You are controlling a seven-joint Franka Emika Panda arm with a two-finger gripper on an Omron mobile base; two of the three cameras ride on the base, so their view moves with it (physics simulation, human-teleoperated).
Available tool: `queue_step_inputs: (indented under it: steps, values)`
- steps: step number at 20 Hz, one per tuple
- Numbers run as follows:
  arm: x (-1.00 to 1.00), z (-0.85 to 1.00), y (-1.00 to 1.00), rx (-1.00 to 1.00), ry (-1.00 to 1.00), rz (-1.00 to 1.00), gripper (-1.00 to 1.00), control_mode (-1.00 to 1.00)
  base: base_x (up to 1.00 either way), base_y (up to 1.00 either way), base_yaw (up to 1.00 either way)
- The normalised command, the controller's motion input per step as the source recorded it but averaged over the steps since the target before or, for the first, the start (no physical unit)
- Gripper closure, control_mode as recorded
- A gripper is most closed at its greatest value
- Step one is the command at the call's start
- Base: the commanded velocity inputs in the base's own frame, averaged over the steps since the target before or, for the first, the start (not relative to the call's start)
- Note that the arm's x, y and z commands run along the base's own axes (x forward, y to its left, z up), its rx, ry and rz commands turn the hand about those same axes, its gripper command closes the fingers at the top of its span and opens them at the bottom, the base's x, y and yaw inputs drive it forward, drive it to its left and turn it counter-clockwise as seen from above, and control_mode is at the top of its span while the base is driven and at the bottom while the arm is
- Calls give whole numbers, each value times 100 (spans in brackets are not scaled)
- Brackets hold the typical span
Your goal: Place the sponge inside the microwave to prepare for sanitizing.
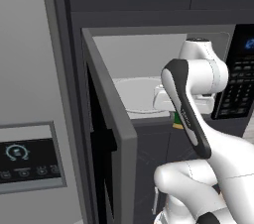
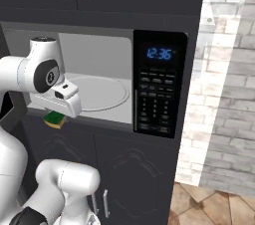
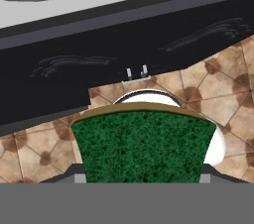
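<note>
1 sponge [image 3: 143, 146] clamped in end effector [image 2: 56, 118], at open microwave [image 2: 99, 119] sill, door [image 1: 111, 134] swung left

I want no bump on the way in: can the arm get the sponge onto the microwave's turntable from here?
Probably yes. The door is swung wide, and the end effector, shut on the sponge, hangs at the front sill, so it must lift slightly to reach the bare turntable.
</note>
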Motion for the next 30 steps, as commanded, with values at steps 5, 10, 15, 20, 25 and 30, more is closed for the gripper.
queue_step_inputs:
  steps: [5,10,15,20,25,30]
  values:
    - [0,0,0,0,0,0,100,-100,0,0,0]
    - [0,0,0,0,0,0,100,-100,0,0,0]
    - [-23,0,0,1,-17,1,100,-100,0,0,0]
    - [-12,1,0,0,-32,2,100,-100,0,0,0]
    - [2,9,0,0,-22,6,100,-100,0,0,0]
    - [13,19,0,1,-17,12,100,-100,0,0,0]
